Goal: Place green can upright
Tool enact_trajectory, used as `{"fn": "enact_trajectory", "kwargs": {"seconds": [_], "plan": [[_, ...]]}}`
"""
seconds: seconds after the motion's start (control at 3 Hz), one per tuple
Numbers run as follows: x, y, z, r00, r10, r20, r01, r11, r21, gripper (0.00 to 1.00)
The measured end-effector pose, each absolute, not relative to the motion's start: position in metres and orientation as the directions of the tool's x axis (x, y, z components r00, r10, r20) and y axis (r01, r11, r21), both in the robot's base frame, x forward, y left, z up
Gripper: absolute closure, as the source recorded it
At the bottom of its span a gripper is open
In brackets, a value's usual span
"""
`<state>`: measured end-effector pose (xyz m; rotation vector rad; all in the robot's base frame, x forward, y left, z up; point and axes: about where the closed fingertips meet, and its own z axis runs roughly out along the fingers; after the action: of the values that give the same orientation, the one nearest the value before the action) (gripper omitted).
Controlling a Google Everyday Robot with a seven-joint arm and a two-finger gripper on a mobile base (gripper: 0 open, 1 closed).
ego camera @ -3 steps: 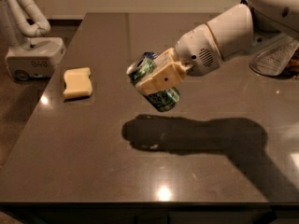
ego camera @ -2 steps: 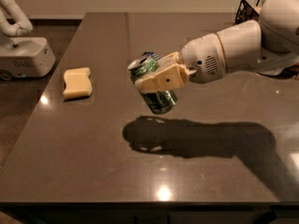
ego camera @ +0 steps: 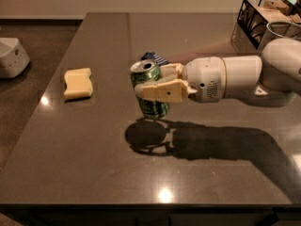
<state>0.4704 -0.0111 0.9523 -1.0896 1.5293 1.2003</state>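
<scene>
The hand (ego camera: 151, 81) is clasping the green can (ego camera: 153, 108) nearly upright above the tabletop (ego camera: 94, 145) — next, it seems, lowering squarely and letting go.

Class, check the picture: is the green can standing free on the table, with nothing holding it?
No, the tool, reaching over the middle of the table, is closed around the green can.
</scene>
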Motion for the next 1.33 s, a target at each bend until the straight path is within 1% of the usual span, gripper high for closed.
{"fn": "enact_trajectory", "kwargs": {"seconds": [0.33, 0.67, 1.0, 1.33], "plan": [[0.471, -0.011, 0.943, -0.147, -0.067, -0.987, -0.977, 0.165, 0.134, 1.00], [0.477, -0.017, 0.936, -0.110, -0.032, -0.993, -0.975, 0.197, 0.101, 1.00], [0.484, -0.024, 0.927, -0.090, 0.000, -0.996, -0.968, 0.236, 0.088, 0.84], [0.494, -0.032, 0.916, -0.086, 0.016, -0.996, -0.955, 0.283, 0.087, 0.61]]}}
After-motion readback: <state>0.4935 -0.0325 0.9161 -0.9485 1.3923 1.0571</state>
